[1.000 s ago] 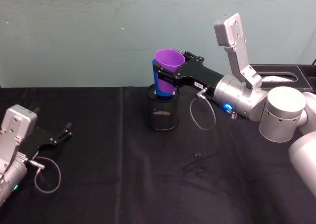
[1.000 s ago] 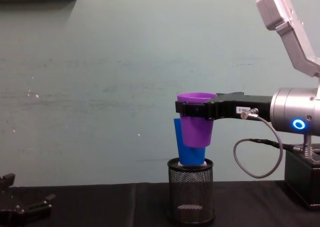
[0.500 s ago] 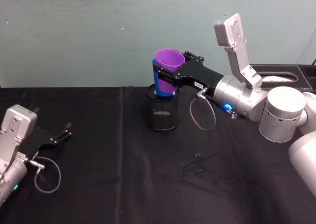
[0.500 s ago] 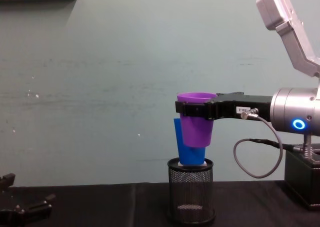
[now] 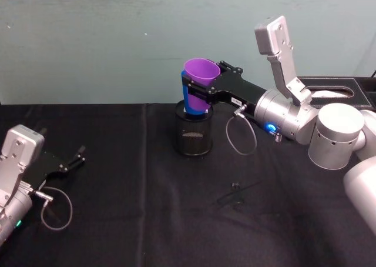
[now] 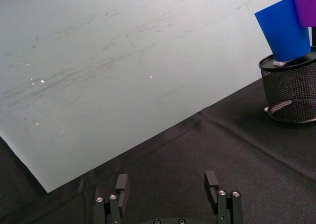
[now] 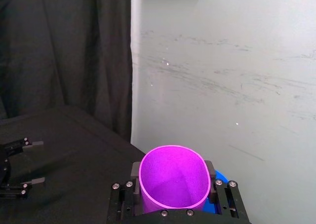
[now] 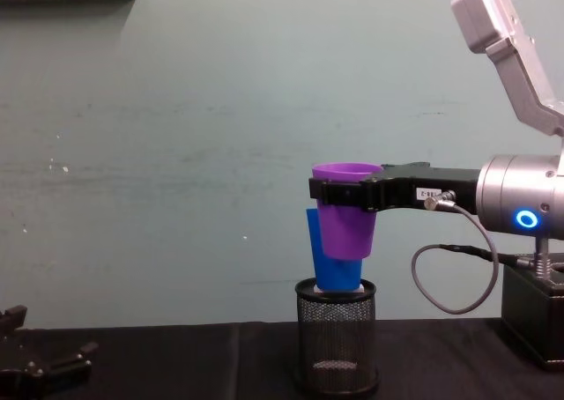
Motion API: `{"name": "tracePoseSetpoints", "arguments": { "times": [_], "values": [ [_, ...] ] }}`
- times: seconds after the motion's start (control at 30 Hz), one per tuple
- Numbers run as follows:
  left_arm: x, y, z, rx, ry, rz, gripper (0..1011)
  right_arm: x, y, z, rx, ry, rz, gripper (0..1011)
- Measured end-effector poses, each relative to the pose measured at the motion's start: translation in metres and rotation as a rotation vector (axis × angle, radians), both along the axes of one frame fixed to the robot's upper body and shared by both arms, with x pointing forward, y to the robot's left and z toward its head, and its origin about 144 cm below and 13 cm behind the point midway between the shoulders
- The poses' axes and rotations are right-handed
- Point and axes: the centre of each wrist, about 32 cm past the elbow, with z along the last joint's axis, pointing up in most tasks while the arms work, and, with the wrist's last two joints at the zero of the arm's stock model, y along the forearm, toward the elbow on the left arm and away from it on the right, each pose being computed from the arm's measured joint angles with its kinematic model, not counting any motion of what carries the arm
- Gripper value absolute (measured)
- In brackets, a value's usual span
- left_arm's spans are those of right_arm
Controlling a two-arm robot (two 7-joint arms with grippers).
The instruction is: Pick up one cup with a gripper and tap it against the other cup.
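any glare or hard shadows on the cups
Chest view: no hard shadow behind the purple cup or blue cup; blue ring behind the right hand glows. Right wrist view: purple cup's inside bright, no glare. Left wrist view: parked left hand dark against black cloth.

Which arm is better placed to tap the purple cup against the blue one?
Right. The right hand grips the purple cup, close beside the blue cup on top of the mesh holder. The left hand sits open, far off to the left.

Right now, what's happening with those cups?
Right gripper shut on purple cup, raised beside blue cup; contact unclear. Blue cup stands on top of mesh holder. Left gripper open, parked far left.
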Motion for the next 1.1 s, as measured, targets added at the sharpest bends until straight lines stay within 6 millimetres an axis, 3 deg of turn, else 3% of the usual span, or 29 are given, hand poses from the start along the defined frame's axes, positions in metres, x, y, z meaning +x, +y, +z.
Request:
{"name": "tracePoseSetpoints", "arguments": {
  "times": [1.1],
  "values": [
    [0.0000,0.0000,0.0000,0.000,0.000,0.000,1000,0.0000,0.0000,0.0000,0.000,0.000,0.000,735]
  ]
}}
